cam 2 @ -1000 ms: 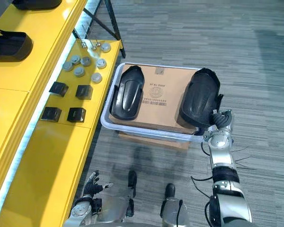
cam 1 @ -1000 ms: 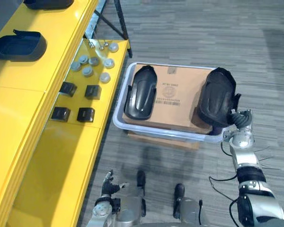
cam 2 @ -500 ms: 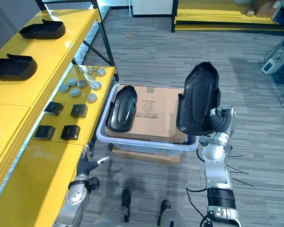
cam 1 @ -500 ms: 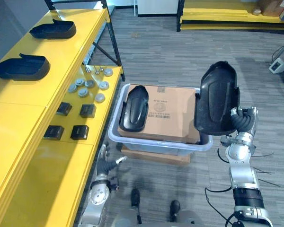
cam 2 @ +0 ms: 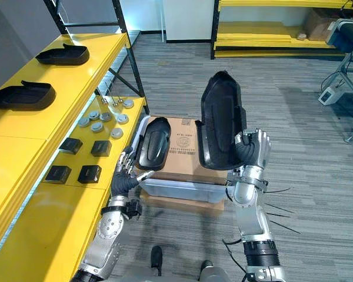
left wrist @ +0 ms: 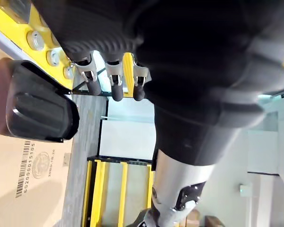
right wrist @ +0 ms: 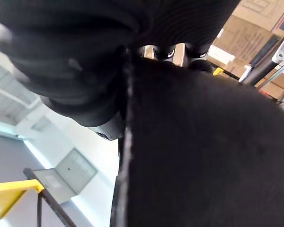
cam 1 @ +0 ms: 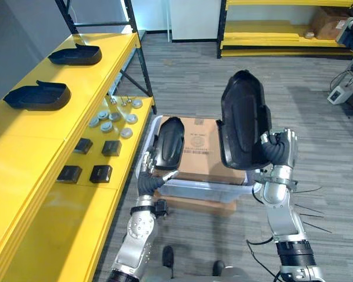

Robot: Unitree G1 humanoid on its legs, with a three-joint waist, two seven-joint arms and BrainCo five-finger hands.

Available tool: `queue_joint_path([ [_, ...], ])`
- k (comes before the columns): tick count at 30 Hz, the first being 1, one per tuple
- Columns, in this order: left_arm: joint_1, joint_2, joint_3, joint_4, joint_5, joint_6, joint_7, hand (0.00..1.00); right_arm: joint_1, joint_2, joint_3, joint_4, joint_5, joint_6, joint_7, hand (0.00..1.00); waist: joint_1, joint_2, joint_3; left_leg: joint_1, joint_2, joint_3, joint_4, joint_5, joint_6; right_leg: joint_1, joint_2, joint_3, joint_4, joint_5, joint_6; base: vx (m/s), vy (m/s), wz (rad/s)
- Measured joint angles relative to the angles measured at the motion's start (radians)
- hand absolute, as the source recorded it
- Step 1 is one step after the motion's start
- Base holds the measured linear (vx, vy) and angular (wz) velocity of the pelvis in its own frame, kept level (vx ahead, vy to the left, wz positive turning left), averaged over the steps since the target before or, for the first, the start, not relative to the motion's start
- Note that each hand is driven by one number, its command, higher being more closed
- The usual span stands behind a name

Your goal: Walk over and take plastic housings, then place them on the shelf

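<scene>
My right hand (cam 1: 276, 150) is shut on a large black plastic housing (cam 1: 241, 120), held upright above the right side of the bin; the same housing (right wrist: 203, 151) is pressed close against the hand in the right wrist view. A second black housing (cam 1: 169, 143) lies on a cardboard box (cam 1: 200, 147) inside the pale bin (cam 1: 191, 191). My left hand (cam 2: 126, 176) hangs open just left of the bin's front corner, touching nothing; its fingers (left wrist: 114, 80) point past that housing (left wrist: 35, 106). Two more housings (cam 1: 38, 96) (cam 1: 75, 54) rest on the yellow shelf's top.
The yellow shelf (cam 1: 23, 170) runs along the left. Its lower ledge holds small black boxes (cam 1: 91, 160) and several silver discs (cam 1: 115, 120). A black shelf leg (cam 1: 142, 64) stands behind the bin. Open grey carpet (cam 1: 317, 117) lies to the right, with another yellow rack (cam 1: 270, 47) far back.
The camera has tilted up. My right hand has lifted the housing higher and a little left over the bin. My left hand has risen beside the bin's front left corner.
</scene>
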Motion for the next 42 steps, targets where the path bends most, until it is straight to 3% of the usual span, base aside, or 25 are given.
queue_joint_path([
  [9,-0.091,-0.02,-0.097,0.101,-0.043,0.014,0.038,0.0,0.004,0.031,0.136,-0.084,0.0,-0.027,-0.02,1.0,-0.005,-0.001,-0.014,0.003,0.008,0.024,-0.001,0.0,0.0,0.004,0.012,0.019,-0.026,0.02,-0.002,-0.01,0.003,-0.07],
  [20,-0.128,-0.011,-0.14,0.102,-0.103,0.026,0.073,0.0,0.007,0.018,0.246,-0.091,0.0,-0.046,-0.041,1.0,-0.018,-0.009,-0.044,0.009,0.008,0.038,-0.002,0.0,0.0,0.018,0.014,0.036,-0.063,0.047,0.001,0.0,0.015,-0.05],
  [21,-0.139,-0.004,-0.159,0.101,-0.119,0.027,0.078,1.0,0.007,0.015,0.266,-0.091,0.0,-0.048,-0.038,1.0,-0.019,-0.009,-0.047,0.01,0.008,0.04,-0.002,0.0,0.0,0.018,0.013,0.038,-0.063,0.048,0.001,0.0,0.014,-0.05],
  [32,-0.142,0.008,-0.144,0.102,-0.198,0.047,0.109,1.0,0.046,-0.042,0.373,-0.112,0.0,-0.136,-0.039,1.0,-0.023,-0.014,-0.059,0.013,0.008,0.05,-0.002,0.0,0.0,0.024,0.014,0.043,-0.081,0.059,-0.002,0.0,0.005,-0.01],
  [42,-0.14,0.045,-0.124,0.102,-0.198,0.068,0.127,1.0,0.104,-0.07,0.393,-0.08,0.008,-0.173,-0.04,1.0,-0.025,-0.016,-0.086,0.017,0.009,0.048,-0.002,0.0,0.0,0.035,0.013,0.041,-0.096,0.066,-0.004,0.0,0.0,0.0],
])
